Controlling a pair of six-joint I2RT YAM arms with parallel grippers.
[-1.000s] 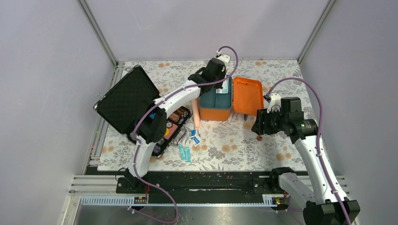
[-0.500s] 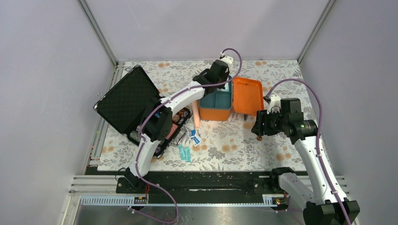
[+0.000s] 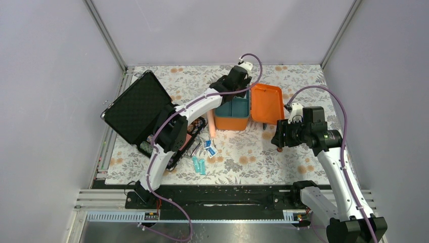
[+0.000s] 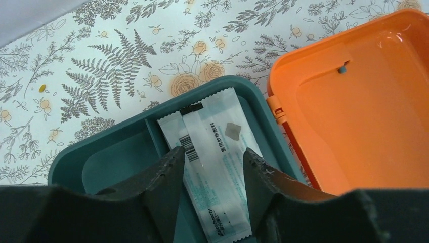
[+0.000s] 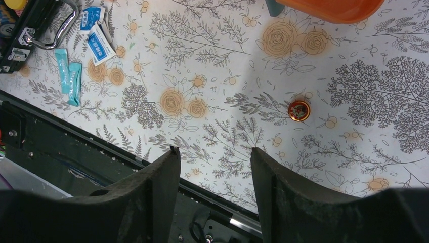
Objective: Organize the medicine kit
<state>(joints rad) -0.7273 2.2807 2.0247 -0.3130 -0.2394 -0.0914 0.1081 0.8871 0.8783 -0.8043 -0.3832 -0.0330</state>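
The medicine kit (image 3: 231, 121) stands open at the back middle of the mat, its orange lid (image 3: 267, 104) swung out to the right. Over its teal divided tray (image 4: 91, 152) hangs my left gripper (image 4: 212, 154), open. A white sachet (image 4: 215, 134) lies in the tray's right compartment, under the gap between the fingertips. My right gripper (image 5: 212, 150) hovers open above the mat right of the kit, with nothing between its fingers.
A black case (image 3: 139, 106) with its lid raised sits at the left. On the mat lie a pink tube (image 3: 212, 130), blue sachets (image 5: 98, 43), teal sachets (image 5: 71, 76) and a small round red tin (image 5: 298, 110). The table's dark front rail (image 5: 76, 152) runs below.
My left gripper has opened over the tray and let go of the white sachet, after shifting a little right. The right arm has barely moved.
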